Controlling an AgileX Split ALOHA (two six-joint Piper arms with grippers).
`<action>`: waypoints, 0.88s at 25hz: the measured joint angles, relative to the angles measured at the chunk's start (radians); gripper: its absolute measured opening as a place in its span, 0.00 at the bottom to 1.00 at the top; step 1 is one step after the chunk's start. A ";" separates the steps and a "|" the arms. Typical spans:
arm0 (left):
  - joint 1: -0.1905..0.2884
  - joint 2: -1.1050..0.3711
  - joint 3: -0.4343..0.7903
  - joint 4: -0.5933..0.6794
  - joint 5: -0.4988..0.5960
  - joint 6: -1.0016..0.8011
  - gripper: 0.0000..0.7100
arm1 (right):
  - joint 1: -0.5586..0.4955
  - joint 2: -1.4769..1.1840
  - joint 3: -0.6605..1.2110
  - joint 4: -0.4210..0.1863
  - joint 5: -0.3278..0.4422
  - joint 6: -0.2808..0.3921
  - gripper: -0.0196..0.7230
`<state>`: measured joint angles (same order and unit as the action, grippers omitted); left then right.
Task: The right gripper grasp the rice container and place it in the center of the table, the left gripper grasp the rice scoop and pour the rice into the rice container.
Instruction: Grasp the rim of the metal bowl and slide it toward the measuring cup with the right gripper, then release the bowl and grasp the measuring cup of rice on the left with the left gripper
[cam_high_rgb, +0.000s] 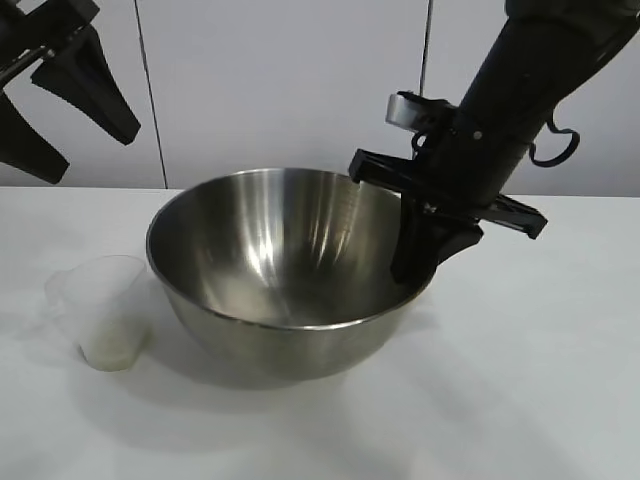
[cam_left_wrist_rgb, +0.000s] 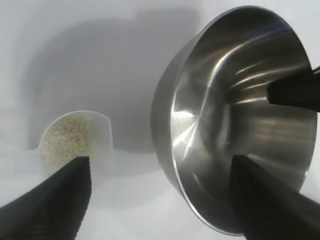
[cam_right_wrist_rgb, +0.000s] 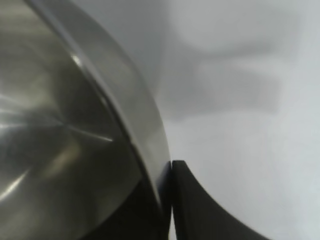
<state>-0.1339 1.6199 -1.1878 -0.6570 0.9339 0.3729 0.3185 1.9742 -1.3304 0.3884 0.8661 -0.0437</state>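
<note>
Right gripper (cam_high_rgb: 424, 246), on an arm slanting down from the upper right, points downward with its jaws closed on a thin rim. Left gripper (cam_high_rgb: 62, 108) hangs raised at the upper left, its wedge-shaped fingers (cam_high_rgb: 88, 82) spread apart and holding nothing.

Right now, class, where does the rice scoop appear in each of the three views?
Exterior view: rice scoop at lower left, beside the rice container.
Left wrist view: lower left, rice inside.
Right wrist view: not in it.
Shared landmark: the rice container's steel rim.

rice scoop (cam_left_wrist_rgb: 75, 137) beside rice container (cam_left_wrist_rgb: 235, 115)
</note>
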 joint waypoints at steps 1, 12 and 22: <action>0.000 0.000 0.000 0.000 0.000 0.000 0.77 | 0.000 0.012 0.000 -0.010 -0.004 0.012 0.05; 0.000 0.000 0.000 0.000 0.000 0.000 0.77 | -0.001 0.019 -0.011 -0.005 -0.020 0.021 0.61; 0.000 0.000 0.000 0.000 0.000 0.000 0.77 | -0.133 -0.191 -0.197 -0.273 0.018 0.021 0.64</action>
<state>-0.1339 1.6199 -1.1878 -0.6570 0.9339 0.3729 0.1852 1.7830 -1.5275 0.1153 0.8842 -0.0226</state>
